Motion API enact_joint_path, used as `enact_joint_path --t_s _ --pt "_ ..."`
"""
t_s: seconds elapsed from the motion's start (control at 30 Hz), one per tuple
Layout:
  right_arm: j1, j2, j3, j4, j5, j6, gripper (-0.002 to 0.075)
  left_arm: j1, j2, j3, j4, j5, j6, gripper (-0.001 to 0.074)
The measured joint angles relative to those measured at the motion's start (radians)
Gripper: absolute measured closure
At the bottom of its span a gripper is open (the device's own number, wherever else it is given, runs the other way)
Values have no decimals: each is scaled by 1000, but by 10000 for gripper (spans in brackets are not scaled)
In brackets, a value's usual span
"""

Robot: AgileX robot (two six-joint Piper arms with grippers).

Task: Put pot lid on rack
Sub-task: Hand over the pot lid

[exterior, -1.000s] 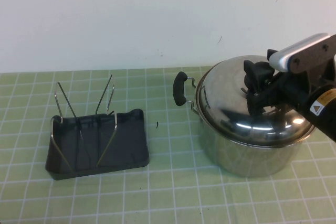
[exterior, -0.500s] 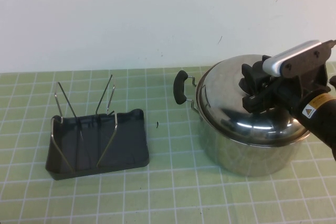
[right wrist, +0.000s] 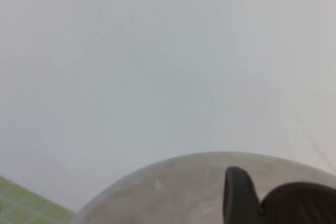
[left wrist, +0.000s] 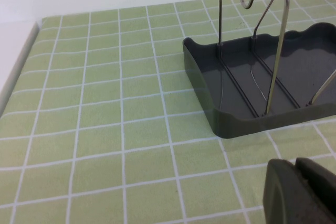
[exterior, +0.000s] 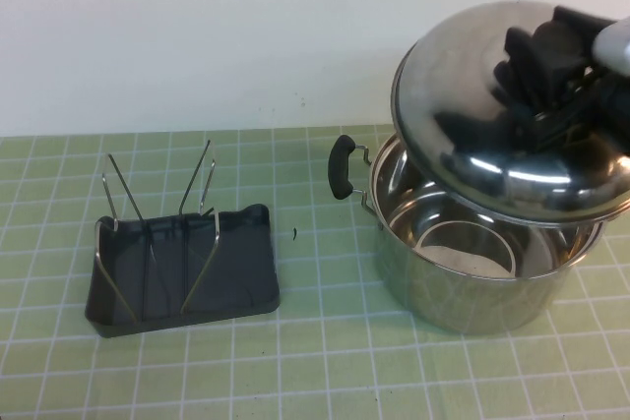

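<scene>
Lid up now, right gripper (exterior: 551, 71) clamped on the pot lid (exterior: 472, 115), raised clear of the pot (exterior: 463, 272), rack (exterior: 246, 272) unmoved at left, left gripper (left wrist: 302, 192) low beside it, fingers together.

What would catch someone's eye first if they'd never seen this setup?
The shiny pot lid, held tilted in the air at the right by the right tool, which is shut on its black knob above the open steel pot. Next, the dark grey rack with its upright wire prongs, standing on the green tiled mat at the left. The left tool shows only in the left wrist view, low near the rack's corner.
</scene>
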Motion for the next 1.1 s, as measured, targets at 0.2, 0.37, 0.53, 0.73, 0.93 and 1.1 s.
enact_joint_path --t_s 0.2,0.37,0.53,0.73,0.93,1.1 --pt "0 -119 0 -132 46 164 389 0 0 0 71 0 0 737" --pt "0 -138 0 -360 74 361 389 0 0 0 78 0 1 737" --pt "0 -138 0 -587 77 541 389 0 0 2 69 -16 -8 737" --pt "0 -138 0 -653 73 595 389 0 0 6 -524 -223 -319 737" --pt "0 -138 0 -688 73 604 389 0 0 6 -916 -352 -387 737" --pt "0 -138 0 -693 76 600 389 0 0 6 -957 -380 -301 737"
